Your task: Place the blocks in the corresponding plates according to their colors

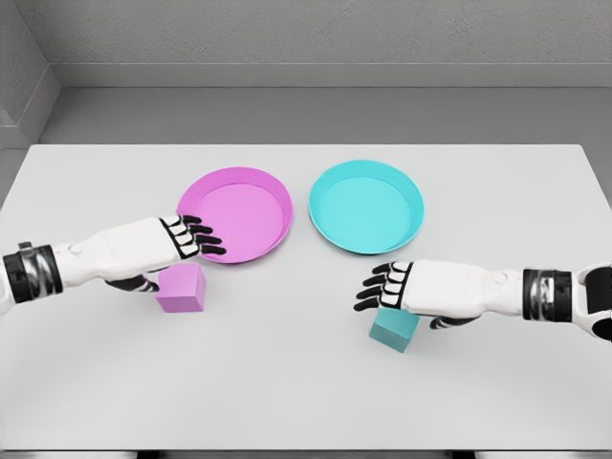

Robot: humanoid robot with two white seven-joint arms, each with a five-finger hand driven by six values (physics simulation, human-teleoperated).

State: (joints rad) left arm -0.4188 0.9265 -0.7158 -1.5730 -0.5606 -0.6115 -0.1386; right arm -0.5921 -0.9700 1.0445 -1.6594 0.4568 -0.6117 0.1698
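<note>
A pink block lies on the white table just in front of the pink plate. My left hand hovers above and behind the block, fingers spread over the plate's near-left rim, holding nothing. A cyan block rests in front of the cyan plate. My right hand hangs over that block, partly hiding its top, with its dark fingers relaxed and extended leftward. Both plates hold nothing.
The white table spans the whole view, with grey floor and wall behind its far edge. The two plates sit side by side at the middle, a narrow gap between them.
</note>
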